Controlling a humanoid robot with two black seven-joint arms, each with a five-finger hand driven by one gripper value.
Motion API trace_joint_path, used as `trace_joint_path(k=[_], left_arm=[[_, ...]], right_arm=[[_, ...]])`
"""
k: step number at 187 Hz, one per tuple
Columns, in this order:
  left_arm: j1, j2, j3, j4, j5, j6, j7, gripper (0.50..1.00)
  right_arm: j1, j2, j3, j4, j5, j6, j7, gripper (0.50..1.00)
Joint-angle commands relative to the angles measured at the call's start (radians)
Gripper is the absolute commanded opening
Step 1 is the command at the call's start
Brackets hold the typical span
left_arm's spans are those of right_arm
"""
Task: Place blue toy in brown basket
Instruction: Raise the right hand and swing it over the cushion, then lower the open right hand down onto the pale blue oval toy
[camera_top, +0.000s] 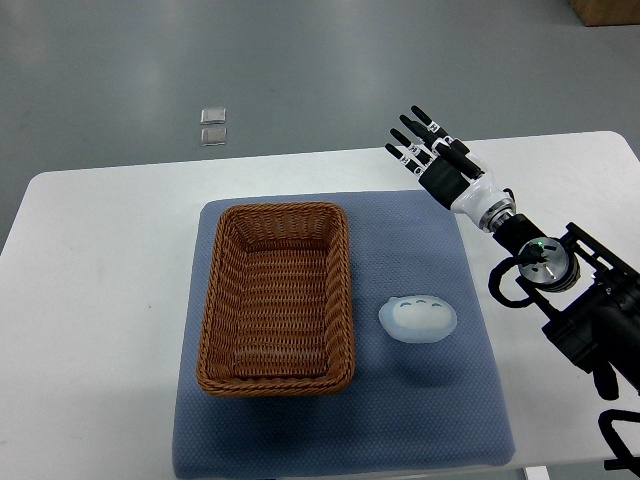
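We see a bright, evenly lit scene under soft overhead light. The white tabletop (100, 300) looks nearly washed out, and shadows beneath the basket (277, 300) and toy (418, 319) are faint. Focus is sharp throughout, with no visible blur.

Right hand (432, 152) beyond the mat's (340, 440) far right corner, fingers (418, 119) straight and spread, empty.

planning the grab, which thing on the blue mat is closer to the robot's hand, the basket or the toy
The pale blue toy: it lies on the mat right of the brown basket, on the side where the open right hand hovers.
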Motion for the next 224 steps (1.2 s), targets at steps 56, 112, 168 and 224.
trace_joint_path(k=[56,112,168,224], left_arm=[[0.001,0.000,-0.005,-0.003,0.000,0.002,-0.003,1.000],[-0.011,0.000,-0.002,-0.012,0.002,-0.012,-0.002,1.000],[-0.027,0.000,-0.002,-0.018,0.005,-0.015,-0.002,1.000],[-0.028,0.000,-0.002,-0.018,0.006,-0.017,-0.002,1.000]], right_arm=[[0.044,-0.088,-0.031,0.046,-0.098,0.008,-0.040,0.909],[0.297,-0.446,-0.298,0.235,-0.396,0.103,-0.183,0.909],[0.693,-0.729,-0.860,0.597,-0.640,0.123,-0.254,0.909],[0.793,-0.763,-1.048,0.755,-0.643,0.156,-0.286,0.909]])
